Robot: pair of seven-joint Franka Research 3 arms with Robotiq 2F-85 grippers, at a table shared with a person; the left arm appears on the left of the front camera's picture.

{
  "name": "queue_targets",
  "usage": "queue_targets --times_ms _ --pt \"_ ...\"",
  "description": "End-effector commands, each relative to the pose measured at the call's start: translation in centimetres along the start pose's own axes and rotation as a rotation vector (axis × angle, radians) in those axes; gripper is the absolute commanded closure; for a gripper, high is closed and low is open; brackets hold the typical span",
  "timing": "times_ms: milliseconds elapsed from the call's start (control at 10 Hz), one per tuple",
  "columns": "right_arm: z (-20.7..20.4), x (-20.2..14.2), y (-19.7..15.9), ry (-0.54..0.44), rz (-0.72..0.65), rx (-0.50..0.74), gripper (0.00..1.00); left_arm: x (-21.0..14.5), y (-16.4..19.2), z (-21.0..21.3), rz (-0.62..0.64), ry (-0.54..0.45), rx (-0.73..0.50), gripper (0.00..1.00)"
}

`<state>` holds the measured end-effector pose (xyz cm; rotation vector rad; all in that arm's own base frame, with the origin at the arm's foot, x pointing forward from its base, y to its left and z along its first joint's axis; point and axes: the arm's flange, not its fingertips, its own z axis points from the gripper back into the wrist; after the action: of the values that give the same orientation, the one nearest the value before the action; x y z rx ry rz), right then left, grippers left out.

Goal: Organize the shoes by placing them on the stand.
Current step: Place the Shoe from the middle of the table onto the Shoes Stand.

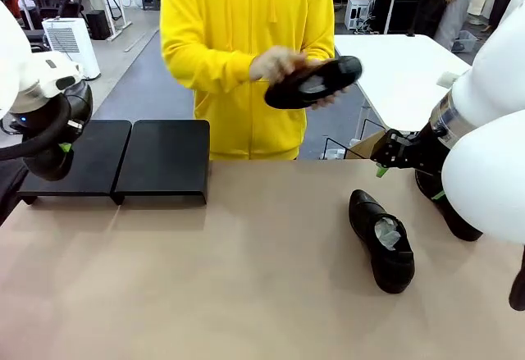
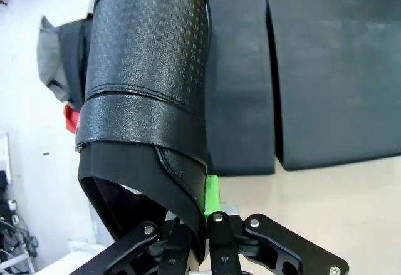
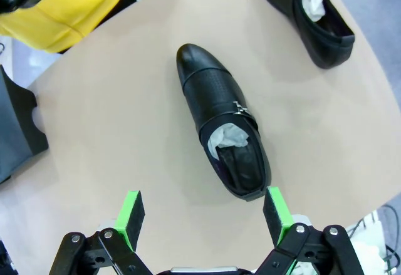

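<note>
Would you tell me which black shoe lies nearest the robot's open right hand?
The buckled shoe, its heel just ahead of the right hand; the other shoe in the right wrist view lies farther off.

Stand (image 1: 123, 159): two matte-black panels side by side, far left on table (image 1: 246, 294).
First shoe (image 1: 381, 241): glossy black, paper-stuffed, upright on table, right of centre.
Second shoe (image 1: 443, 204): just beside it, partly hidden.
Third shoe (image 1: 316, 81): raised in person's hand (image 1: 279, 65).
Fourth shoe (image 2: 147, 87): embossed upper, clamped at collar by left pincer (image 2: 195, 205).
</note>
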<state>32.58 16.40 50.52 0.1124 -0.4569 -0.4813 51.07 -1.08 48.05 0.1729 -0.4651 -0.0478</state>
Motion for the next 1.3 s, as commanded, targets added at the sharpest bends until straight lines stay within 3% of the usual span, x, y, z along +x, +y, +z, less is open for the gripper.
queue_targets --times_ms 0,300,800,1200 --pt "-0.1 0.3 0.1 0.007 0.005 0.026 0.0 1.2 -0.4 -0.9 -0.037 -0.052 0.087 1.0" --pt "-0.1 0.3 0.1 0.007 0.005 0.026 0.0 1.7 -0.5 -3.5 -0.084 -0.018 0.153 1.0" --pt "-0.1 0.3 0.1 0.007 0.005 0.026 0.0 1.6 1.6 -6.6 0.03 0.002 0.156 1.0" --pt "-0.1 0.3 0.1 0.007 0.005 0.026 0.0 0.9 1.6 -8.2 0.022 0.016 0.154 1.0"
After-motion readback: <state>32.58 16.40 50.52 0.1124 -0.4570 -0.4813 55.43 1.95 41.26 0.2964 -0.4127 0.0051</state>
